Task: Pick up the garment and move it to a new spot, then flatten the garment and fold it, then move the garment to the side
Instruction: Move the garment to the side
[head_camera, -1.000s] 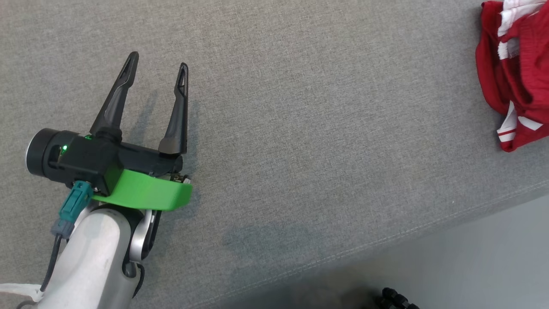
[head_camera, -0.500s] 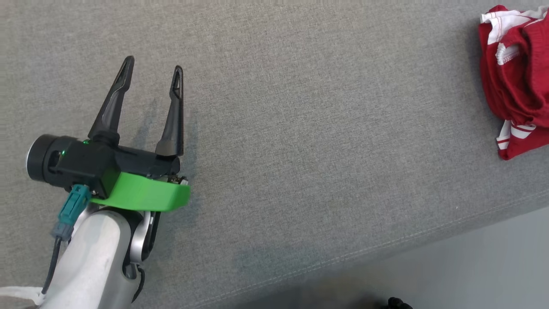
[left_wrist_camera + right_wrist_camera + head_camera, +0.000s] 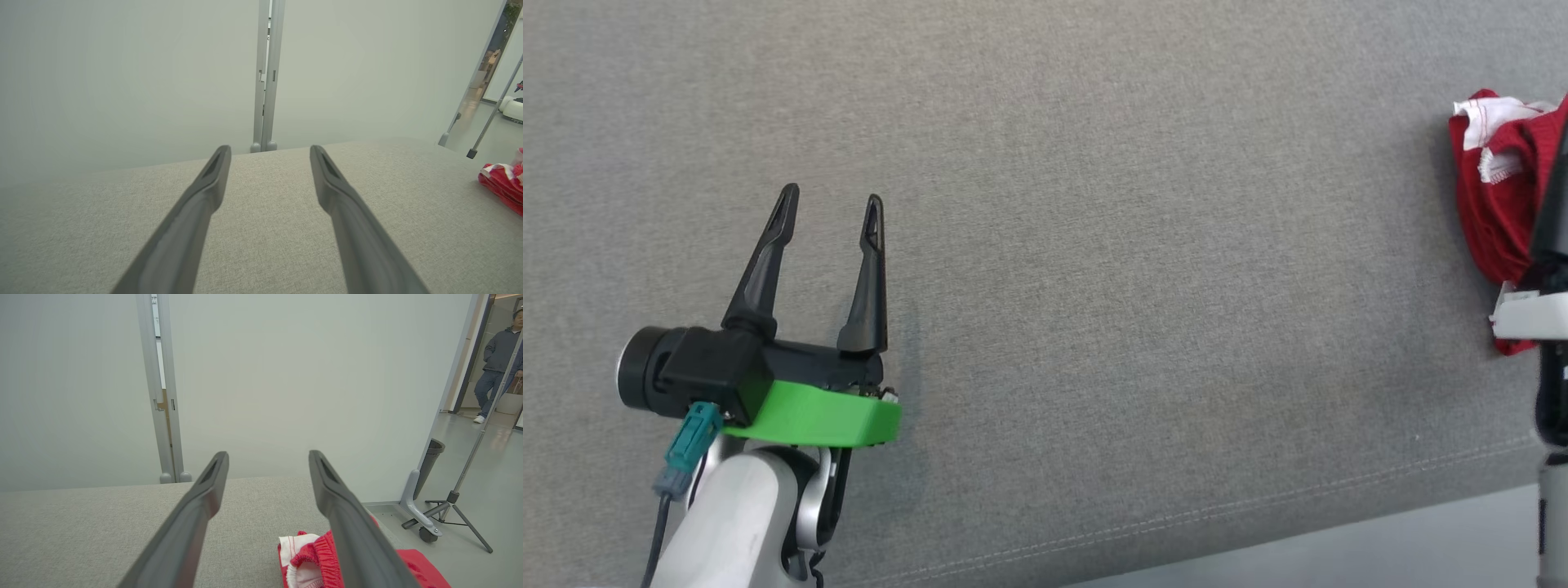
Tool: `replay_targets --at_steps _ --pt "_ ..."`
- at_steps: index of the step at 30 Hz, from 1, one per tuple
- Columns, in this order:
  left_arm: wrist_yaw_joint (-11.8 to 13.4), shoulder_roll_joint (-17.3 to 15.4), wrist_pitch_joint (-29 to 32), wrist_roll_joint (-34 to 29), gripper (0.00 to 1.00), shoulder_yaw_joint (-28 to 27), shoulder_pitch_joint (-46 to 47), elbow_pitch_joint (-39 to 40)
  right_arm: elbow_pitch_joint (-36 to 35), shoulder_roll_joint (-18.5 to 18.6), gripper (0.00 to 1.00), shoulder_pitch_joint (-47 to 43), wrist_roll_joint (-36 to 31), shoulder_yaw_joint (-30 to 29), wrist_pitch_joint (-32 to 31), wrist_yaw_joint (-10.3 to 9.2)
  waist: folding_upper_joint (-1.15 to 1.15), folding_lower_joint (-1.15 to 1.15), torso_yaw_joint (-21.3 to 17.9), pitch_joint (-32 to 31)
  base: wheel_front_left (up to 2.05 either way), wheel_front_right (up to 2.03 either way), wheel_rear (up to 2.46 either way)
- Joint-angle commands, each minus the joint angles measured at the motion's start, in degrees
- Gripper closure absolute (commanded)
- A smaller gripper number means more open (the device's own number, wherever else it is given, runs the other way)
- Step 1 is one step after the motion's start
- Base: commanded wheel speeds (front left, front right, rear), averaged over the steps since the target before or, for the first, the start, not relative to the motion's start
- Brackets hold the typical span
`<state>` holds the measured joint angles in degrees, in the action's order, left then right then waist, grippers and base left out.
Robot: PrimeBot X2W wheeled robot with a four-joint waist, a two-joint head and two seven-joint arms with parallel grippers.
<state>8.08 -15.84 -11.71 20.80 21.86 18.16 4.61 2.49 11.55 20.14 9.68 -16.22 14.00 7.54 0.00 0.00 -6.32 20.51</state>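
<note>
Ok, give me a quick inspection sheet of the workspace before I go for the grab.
Surface: grey fabric pad, flat and smooth.
Job's things: red garment with white trim, bunched up at the robot's right end of the pad.
Clutter: nothing seen.
Pincers: left pincer open and empty above bare fabric; right pincer open and empty, poised over the garment.
Cables: teal connector and dark lead at the left wrist.
Surroundings: pale wall panels, a tripod on the floor, a person standing in the doorway.
</note>
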Motion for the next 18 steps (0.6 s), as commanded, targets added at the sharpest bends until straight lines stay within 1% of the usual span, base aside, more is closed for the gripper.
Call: replay_targets --at_steps 1,4,8,14,18 --pt "0.34 -0.06 -0.32 0.29 0.0 -0.23 -1.2 -0.31 -1.6 -0.54 0.0 -1.6 -0.67 0.83 -0.57 -0.11 0.0 0.0 3.99 -4.0 0.0 0.0 0.0" --pt "0.64 0.04 -0.69 0.58 0.0 -0.17 -2.66 -0.95 -5.86 -3.32 0.0 -5.13 -1.33 3.72 -2.48 -0.11 0.0 0.0 6.01 -6.17 0.0 0.0 0.0" --pt "1.14 -0.32 -1.08 1.1 0.0 -0.52 -4.79 -1.75 -8.74 -5.68 0.0 -8.92 -1.45 7.27 -4.83 -0.11 0.0 0.0 7.83 -8.69 0.0 0.0 0.0" --pt "1.69 -0.81 -1.15 1.33 0.0 -0.29 -7.5 -2.57 -8.21 -7.21 0.0 -14.46 -1.28 10.54 -6.72 -0.11 0.0 0.0 9.77 -11.95 0.0 0.0 0.0" --pt "2.09 -0.84 -1.45 2.06 0.0 -0.47 -9.64 -3.39 -7.32 -7.85 0.0 -17.98 -1.55 10.73 -7.13 -0.11 0.0 0.0 10.4 -14.05 0.0 0.0 0.0"
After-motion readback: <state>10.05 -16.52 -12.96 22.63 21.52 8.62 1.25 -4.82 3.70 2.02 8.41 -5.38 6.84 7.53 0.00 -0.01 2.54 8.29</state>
